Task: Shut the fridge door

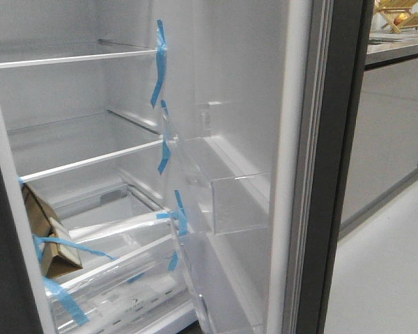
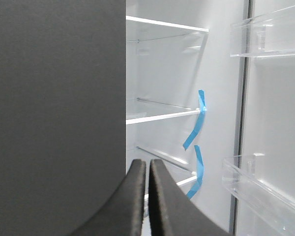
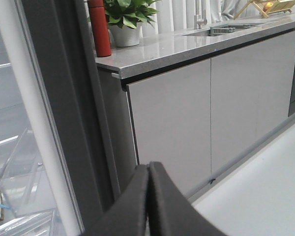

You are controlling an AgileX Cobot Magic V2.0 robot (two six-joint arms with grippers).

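Fridge door stands wide open at right of front view, white lining and clear bins facing the compartment. Closing not begun; next move likely needs an arm behind its dark outer edge to push. Left gripper and right gripper both clenched, empty, touching nothing visible.

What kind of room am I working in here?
Most likely a home-style kitchen: an open fridge door with shelf bins, a stone countertop over glossy cabinet fronts, and a sink.
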